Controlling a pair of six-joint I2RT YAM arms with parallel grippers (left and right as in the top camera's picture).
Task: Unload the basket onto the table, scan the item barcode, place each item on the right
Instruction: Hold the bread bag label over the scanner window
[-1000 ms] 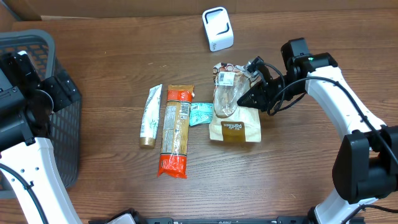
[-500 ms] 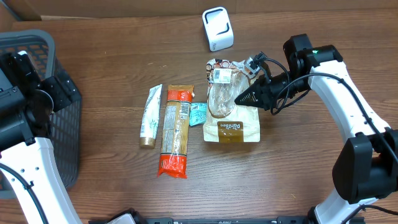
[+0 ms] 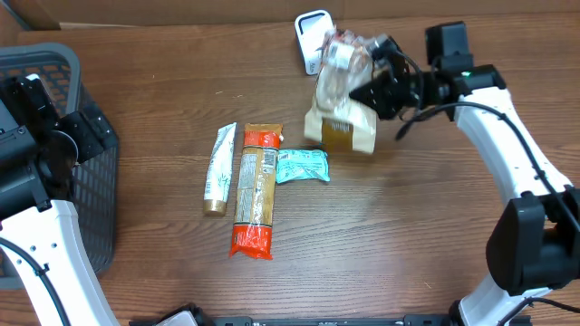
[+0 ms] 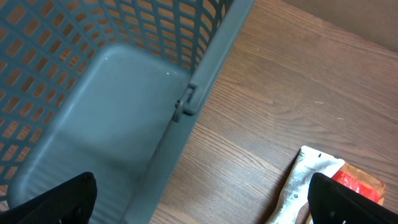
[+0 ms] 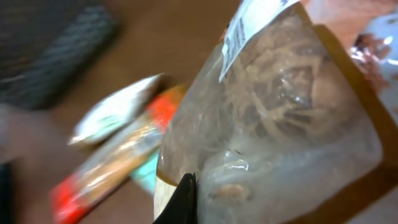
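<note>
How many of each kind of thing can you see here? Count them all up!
Packets: 3 (clear bag, orange packet, teal packet)
Tubes: 1 (white tube)
Scanners: 1 (white scanner)
Baskets: 1 (grey basket)
Total: 6

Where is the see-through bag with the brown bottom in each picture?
Overhead: the bag is at the top middle, partly covering the white scanner.
Left wrist: not in it.
Right wrist: it fills the right side, blurry.
Shared landmark: the white tube.
</note>
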